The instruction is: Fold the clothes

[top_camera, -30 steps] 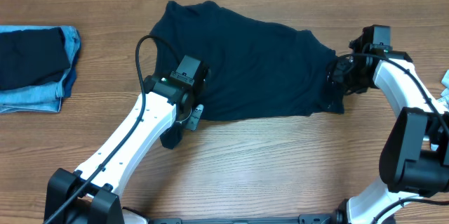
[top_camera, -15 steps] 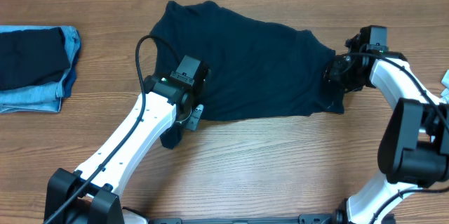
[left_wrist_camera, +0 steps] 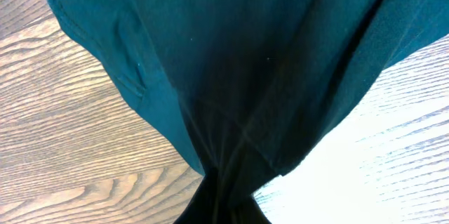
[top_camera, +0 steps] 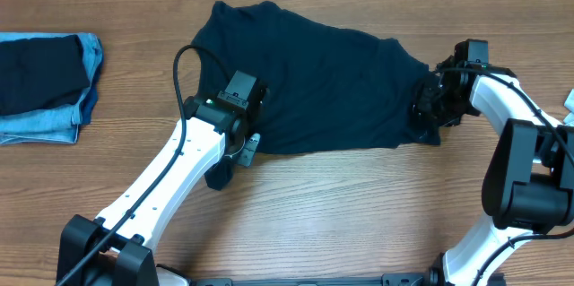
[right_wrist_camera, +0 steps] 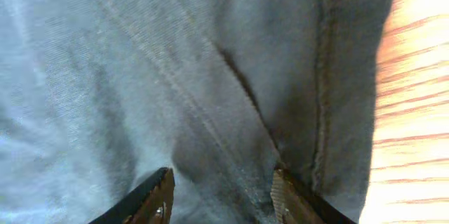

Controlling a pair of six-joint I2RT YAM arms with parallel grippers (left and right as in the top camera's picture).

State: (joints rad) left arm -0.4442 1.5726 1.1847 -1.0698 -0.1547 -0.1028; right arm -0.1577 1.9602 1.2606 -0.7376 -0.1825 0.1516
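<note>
- Folded denim pile (top_camera: 43, 89) lay far left, well apart from the navy shirt (top_camera: 323, 80).
- Left gripper (top_camera: 249, 145) pinched the shirt's edge, its fingers hidden; right gripper (right_wrist_camera: 223, 196) gaped astride its hem.

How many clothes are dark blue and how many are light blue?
Dark navy: 2, the spread-out dark navy cloth shirt and the folded dark navy cloth piece
Light blue: 1, the light blue denim piece under it
Total: 3
</note>
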